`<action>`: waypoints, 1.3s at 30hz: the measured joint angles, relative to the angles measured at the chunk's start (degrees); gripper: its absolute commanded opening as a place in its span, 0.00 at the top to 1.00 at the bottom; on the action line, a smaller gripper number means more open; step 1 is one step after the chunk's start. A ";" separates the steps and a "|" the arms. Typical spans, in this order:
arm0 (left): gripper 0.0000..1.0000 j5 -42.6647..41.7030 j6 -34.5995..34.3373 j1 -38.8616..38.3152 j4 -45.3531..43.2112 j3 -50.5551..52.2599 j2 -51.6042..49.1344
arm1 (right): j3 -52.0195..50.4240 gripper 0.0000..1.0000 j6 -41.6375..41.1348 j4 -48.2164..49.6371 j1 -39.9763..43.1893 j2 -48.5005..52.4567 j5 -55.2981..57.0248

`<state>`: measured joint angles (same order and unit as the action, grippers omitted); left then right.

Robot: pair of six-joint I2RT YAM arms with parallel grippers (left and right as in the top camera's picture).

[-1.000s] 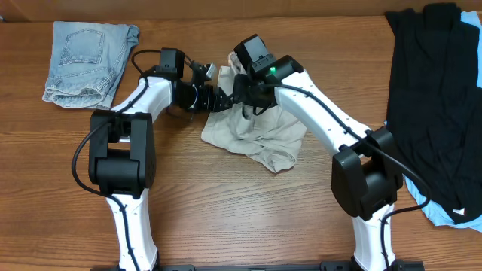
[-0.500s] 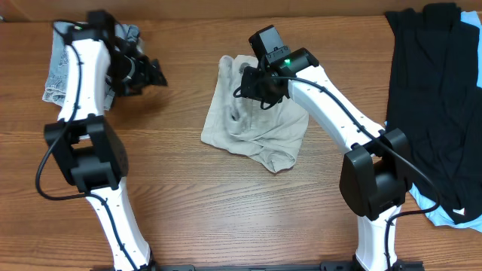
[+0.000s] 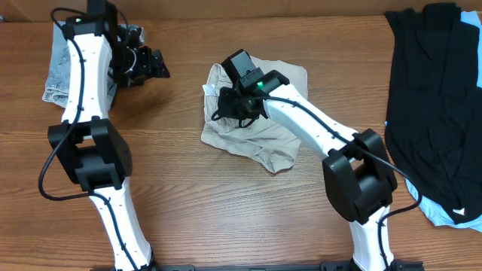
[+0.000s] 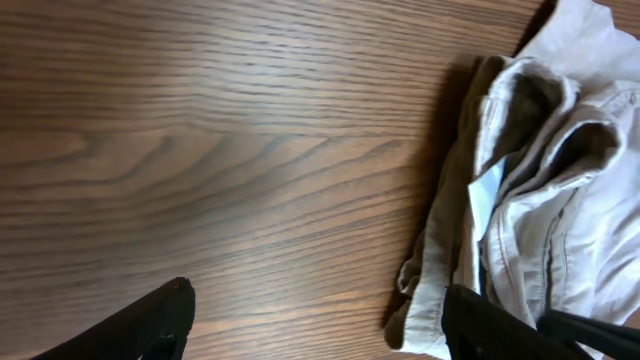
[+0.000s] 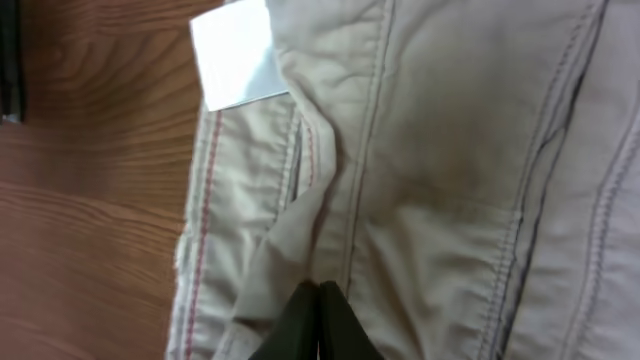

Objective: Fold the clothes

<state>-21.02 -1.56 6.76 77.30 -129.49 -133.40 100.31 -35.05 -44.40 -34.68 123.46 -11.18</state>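
The clothes, a pair of crumpled khaki shorts [image 3: 260, 124], lie mid-table with a small white label [image 3: 208, 89] showing at their left edge. My right gripper [image 3: 230, 102] is down on their upper left part. In the right wrist view its fingers [image 5: 320, 318] are shut together, pinching a raised fold of the khaki cloth [image 5: 450, 180] just below the label [image 5: 235, 55]. My left gripper [image 3: 149, 64] hangs open at the far left, apart from the shorts. The left wrist view shows bare wood between its fingertips [image 4: 150, 325], with the shorts [image 4: 545, 150] off to the right.
Faded denim shorts [image 3: 79, 60] lie at the back left, beside and partly under the left arm. Black garments [image 3: 437, 98] cover the right side of the table, with a light-blue piece [image 3: 444, 214] under them near the front right edge.
My right gripper has moved left and toward the front over the shorts and shut on a fold; the shorts' top edge has shifted and spread. The left arm has swung to the back left and opened wider.
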 measured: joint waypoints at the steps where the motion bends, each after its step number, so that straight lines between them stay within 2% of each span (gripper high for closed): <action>1: 0.18 0.00 0.00 -0.33 -0.22 0.00 0.00 | 0.00 0.93 -0.15 0.02 0.09 0.68 -0.72; 5: 0.18 0.02 0.00 -1.64 -1.01 0.00 0.00 | -0.04 0.86 -0.72 0.00 0.02 3.56 -3.67; 11: 0.14 0.26 0.00 -2.86 -1.68 0.00 0.00 | -0.04 0.82 -0.94 0.07 0.28 5.86 -6.93; 17: 0.08 0.28 0.00 -3.45 -1.75 0.00 0.00 | 2.38 0.68 0.04 -5.18 3.06 5.81 -9.64; 18: 0.06 0.28 0.02 -3.74 -1.75 0.00 0.00 | 2.86 0.65 0.63 -6.01 3.85 5.57 -9.68; 20: 0.05 0.28 0.04 -3.85 -1.77 0.00 0.00 | 3.08 0.51 1.22 -7.50 5.57 4.15 -9.40; 21: 0.04 0.28 0.17 -4.04 -1.75 0.00 0.00 | 3.08 0.43 1.55 -8.24 6.64 2.95 -9.25; 22: 0.00 0.28 0.24 -4.11 -1.75 0.00 0.00 | 3.10 0.31 1.68 -8.83 7.80 1.49 -9.16; 25: 0.00 0.31 1.90 -5.35 -1.49 0.04 0.00 | 3.61 0.12 2.95 -10.75 11.13 -3.41 -8.90; 31: 0.00 0.28 6.27 -9.94 -2.14 5.68 0.00 | 5.14 0.09 5.38 -16.48 19.19 -9.68 -8.66; 39: 0.00 0.98 9.79 -16.00 -12.98 17.68 -0.02 | 5.11 0.08 7.58 -19.87 26.18 -9.49 -7.74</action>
<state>-20.03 8.23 -9.23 64.31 -111.81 -133.43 105.43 -27.46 -64.27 -8.49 113.97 -18.92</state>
